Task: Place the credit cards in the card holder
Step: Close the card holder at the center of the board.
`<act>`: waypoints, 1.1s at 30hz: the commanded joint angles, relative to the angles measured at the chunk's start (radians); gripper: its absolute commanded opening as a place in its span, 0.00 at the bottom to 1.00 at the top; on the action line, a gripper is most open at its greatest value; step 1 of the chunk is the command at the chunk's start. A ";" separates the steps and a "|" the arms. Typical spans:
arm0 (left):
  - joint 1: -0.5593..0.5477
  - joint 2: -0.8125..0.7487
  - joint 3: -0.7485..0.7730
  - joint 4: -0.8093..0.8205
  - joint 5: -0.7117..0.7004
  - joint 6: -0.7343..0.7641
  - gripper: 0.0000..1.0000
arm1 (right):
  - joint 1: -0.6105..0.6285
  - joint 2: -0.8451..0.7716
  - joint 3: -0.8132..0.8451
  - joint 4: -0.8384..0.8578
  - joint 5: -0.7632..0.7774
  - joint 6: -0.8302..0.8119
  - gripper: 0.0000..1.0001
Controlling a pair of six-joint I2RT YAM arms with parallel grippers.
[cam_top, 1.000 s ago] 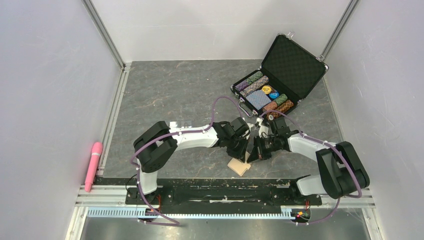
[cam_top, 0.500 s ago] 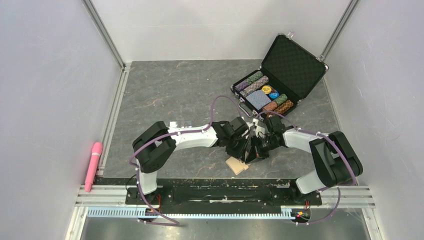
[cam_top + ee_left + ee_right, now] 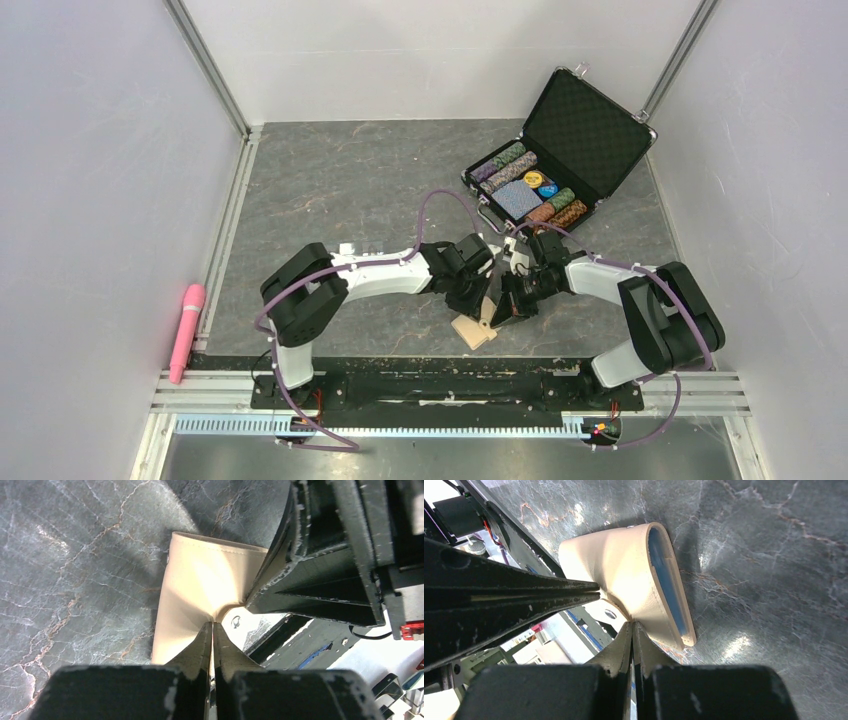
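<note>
The card holder (image 3: 474, 329) is found on the table (image 3: 330, 200) near its front edge, pinched by the clenched right gripper (image 3: 632, 629); a thin flap could be lost if it is pulled unevenly; no credit cards are seen.

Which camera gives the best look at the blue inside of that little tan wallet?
The right wrist view: the card holder gapes toward it, showing its blue lining. The left wrist view shows only the tan outside; the top view, a small tan patch.

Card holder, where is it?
In the top view the card holder sits mid-front on the table, pinched by the right gripper.
</note>
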State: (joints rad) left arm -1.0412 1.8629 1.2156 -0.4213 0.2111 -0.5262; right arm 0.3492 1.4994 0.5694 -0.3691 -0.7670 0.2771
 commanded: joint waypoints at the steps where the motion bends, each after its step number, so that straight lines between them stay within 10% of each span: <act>1: 0.013 -0.051 -0.020 0.037 0.030 0.040 0.07 | 0.014 0.023 0.001 0.000 0.100 -0.031 0.00; 9: 0.021 -0.047 -0.038 0.079 0.064 0.011 0.25 | 0.014 0.021 0.009 0.004 0.086 -0.028 0.00; 33: 0.101 -0.061 -0.171 0.306 0.288 -0.123 0.29 | 0.014 0.029 0.016 0.004 0.085 -0.029 0.00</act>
State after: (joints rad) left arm -0.9375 1.7962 1.0412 -0.1814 0.4084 -0.6052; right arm 0.3515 1.5013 0.5743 -0.3748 -0.7639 0.2771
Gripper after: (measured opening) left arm 0.292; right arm 0.004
